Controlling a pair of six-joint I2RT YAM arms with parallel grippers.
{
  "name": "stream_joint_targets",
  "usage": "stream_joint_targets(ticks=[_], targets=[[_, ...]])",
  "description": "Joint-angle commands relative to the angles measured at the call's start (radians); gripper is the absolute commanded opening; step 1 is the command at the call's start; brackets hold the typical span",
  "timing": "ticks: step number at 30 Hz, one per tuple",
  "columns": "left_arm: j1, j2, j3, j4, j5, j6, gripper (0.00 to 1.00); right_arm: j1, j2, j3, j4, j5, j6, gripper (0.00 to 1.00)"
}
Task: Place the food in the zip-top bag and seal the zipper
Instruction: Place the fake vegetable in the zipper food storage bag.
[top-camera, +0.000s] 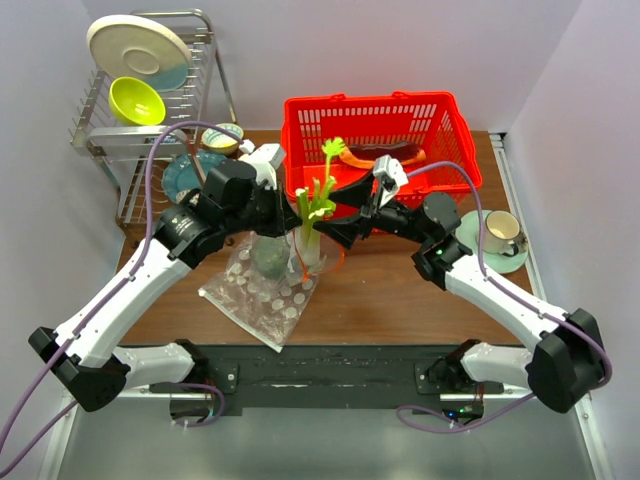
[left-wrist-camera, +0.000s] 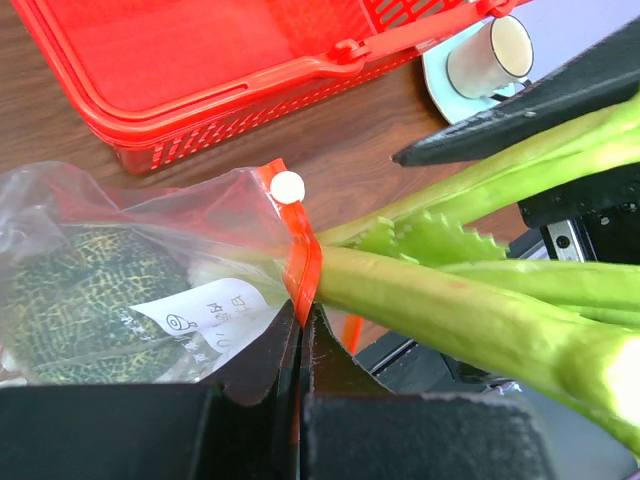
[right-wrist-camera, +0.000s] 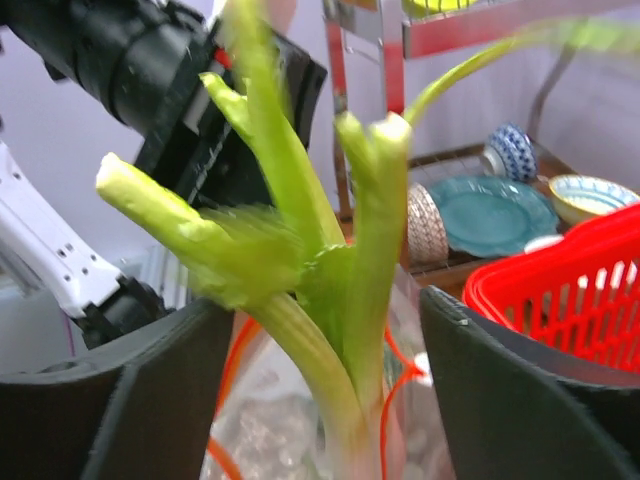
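As left end effector clamps zipper near an illegible label, right end effector straddles stalks, apart.

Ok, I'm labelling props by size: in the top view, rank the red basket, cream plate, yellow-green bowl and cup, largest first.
Red basket
cream plate
yellow-green bowl
cup
Plate and bowl stand raised on the rack, so may look enlarged.
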Motion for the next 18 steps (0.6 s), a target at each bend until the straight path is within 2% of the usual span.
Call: stream_joint_targets(ticks=[1, 4, 5, 9, 18], targets=[[0.003, -0.016, 0.008, 0.057, 0.02, -0.013, 0.0, 0.004, -0.044, 0.085, -0.265, 0.039, -0.126, 0.83], [0.004, -0.015, 0.002, 0.061, 0.023, -0.011, 0.0, 0.005, -0.04, 0.144, -0.405, 0.055, -0.152, 0.88], [0.004, -0.016, 0.0, 0.065, 0.026, -0.01, 0.0, 0.003, -0.037, 0.16, -0.434, 0.048, -0.165, 0.93], [0.004, -0.016, -0.006, 0.068, 0.028, -0.007, 0.0, 0.008, -0.028, 0.23, -0.554, 0.058, -0.179, 0.99], [0.003, -0.018, -0.011, 0.065, 0.022, -0.002, 0.0, 0.027, -0.021, 0.365, -0.776, 0.071, -0.212, 0.99]])
